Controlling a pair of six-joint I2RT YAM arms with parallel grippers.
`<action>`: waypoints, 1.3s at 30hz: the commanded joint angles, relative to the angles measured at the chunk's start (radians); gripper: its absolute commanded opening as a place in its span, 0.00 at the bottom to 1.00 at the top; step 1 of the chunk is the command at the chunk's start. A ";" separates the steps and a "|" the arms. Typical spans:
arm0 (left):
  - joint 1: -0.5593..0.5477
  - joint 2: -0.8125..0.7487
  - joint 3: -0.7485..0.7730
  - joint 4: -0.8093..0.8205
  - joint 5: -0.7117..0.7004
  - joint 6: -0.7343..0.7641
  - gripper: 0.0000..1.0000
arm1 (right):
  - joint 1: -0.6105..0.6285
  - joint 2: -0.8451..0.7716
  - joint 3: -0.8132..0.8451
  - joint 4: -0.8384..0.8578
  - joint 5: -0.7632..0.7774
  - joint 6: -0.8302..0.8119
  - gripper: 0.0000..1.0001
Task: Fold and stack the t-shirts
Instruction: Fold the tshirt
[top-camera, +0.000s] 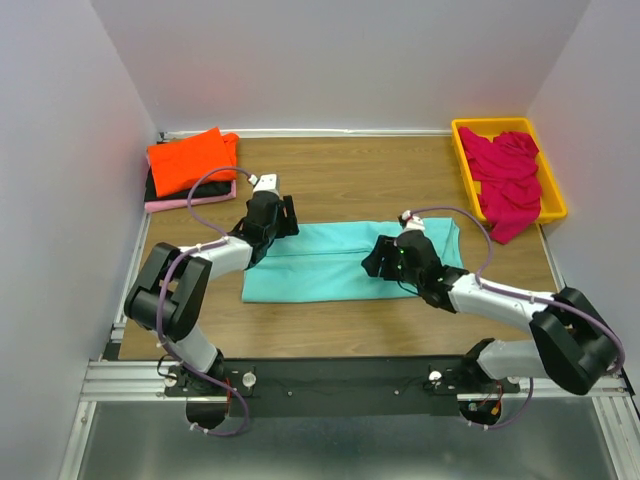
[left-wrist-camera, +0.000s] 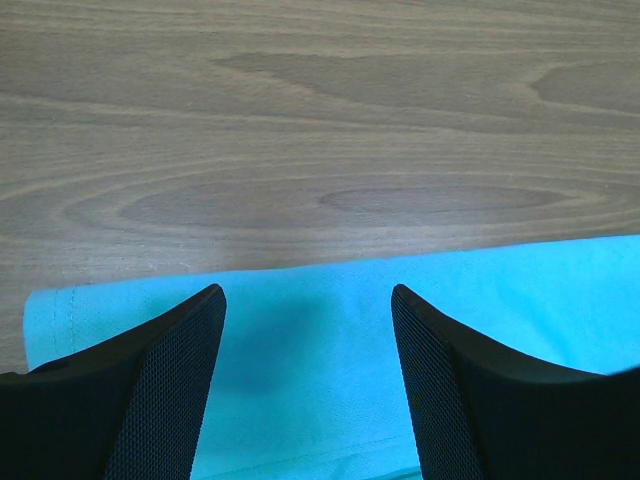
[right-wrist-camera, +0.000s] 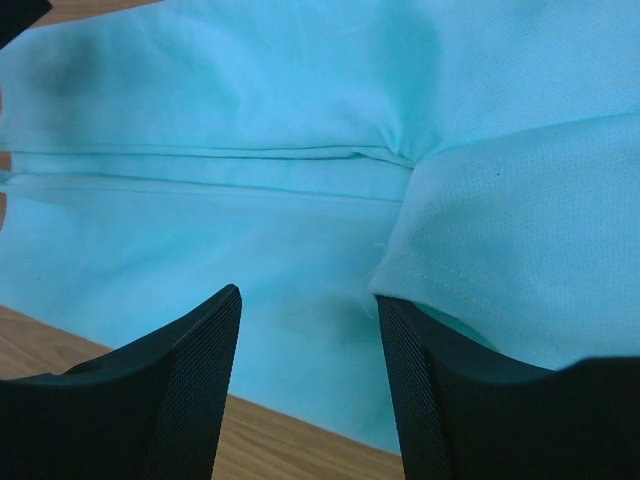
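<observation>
A turquoise t-shirt (top-camera: 330, 265) lies flat in a long folded strip in the middle of the table. My left gripper (top-camera: 286, 216) hovers open over its far left edge; in the left wrist view (left-wrist-camera: 308, 300) only flat turquoise cloth (left-wrist-camera: 300, 350) shows between the fingers. My right gripper (top-camera: 373, 262) stands open low over the shirt's right half (right-wrist-camera: 200, 220). A hemmed flap (right-wrist-camera: 520, 250) rests on top of its right finger (right-wrist-camera: 450, 400), with nothing pinched between the jaws (right-wrist-camera: 308, 300). Folded shirts are stacked at the back left, an orange-red one (top-camera: 190, 158) on top, black and pale pink beneath.
A yellow plastic tray (top-camera: 462, 160) at the back right holds crumpled magenta shirts (top-camera: 508, 180), one hanging over its near rim. White walls enclose the table on three sides. Bare wood (left-wrist-camera: 320, 130) lies beyond the shirt's far edge.
</observation>
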 joint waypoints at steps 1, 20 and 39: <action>-0.004 0.017 0.032 0.000 0.010 0.014 0.75 | 0.023 -0.068 -0.030 -0.104 0.018 0.030 0.65; -0.004 0.016 0.033 0.006 0.030 0.017 0.75 | 0.024 -0.111 0.091 -0.174 0.281 -0.013 0.70; -0.004 0.016 0.012 0.024 0.032 0.019 0.75 | 0.012 0.150 0.075 -0.028 0.187 0.027 0.70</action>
